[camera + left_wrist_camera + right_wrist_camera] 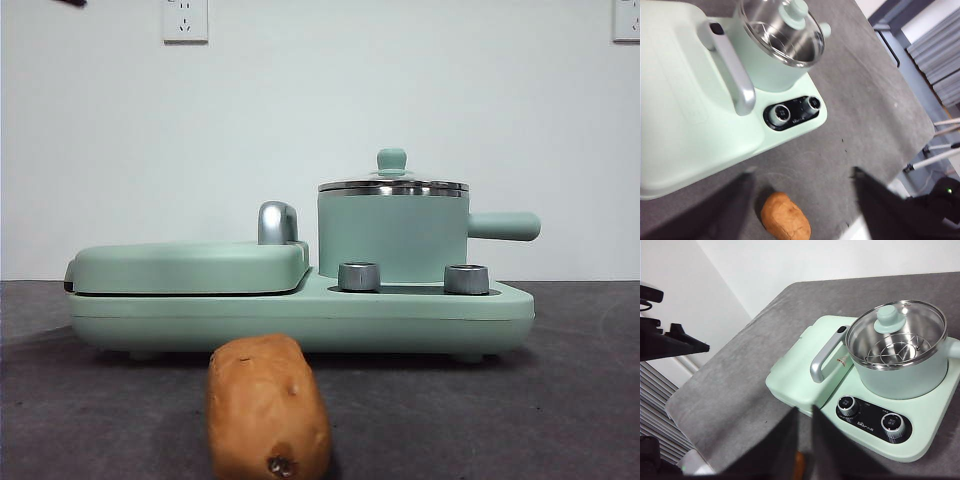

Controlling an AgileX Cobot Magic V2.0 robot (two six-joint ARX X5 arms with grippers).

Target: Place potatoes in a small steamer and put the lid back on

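Grey table [560, 400]; potato [267, 408] cut off; lid [392, 180] on steamer [392, 235]; left gripper [805, 210] released, right gripper [804, 450] nearly clenched.

The left gripper [805, 210] hangs above the table's front part with its two black jaws spread wide apart, holding nothing. The right gripper [805, 450] is also raised over the table's front edge, its jaws nearly together with a narrow gap, empty.
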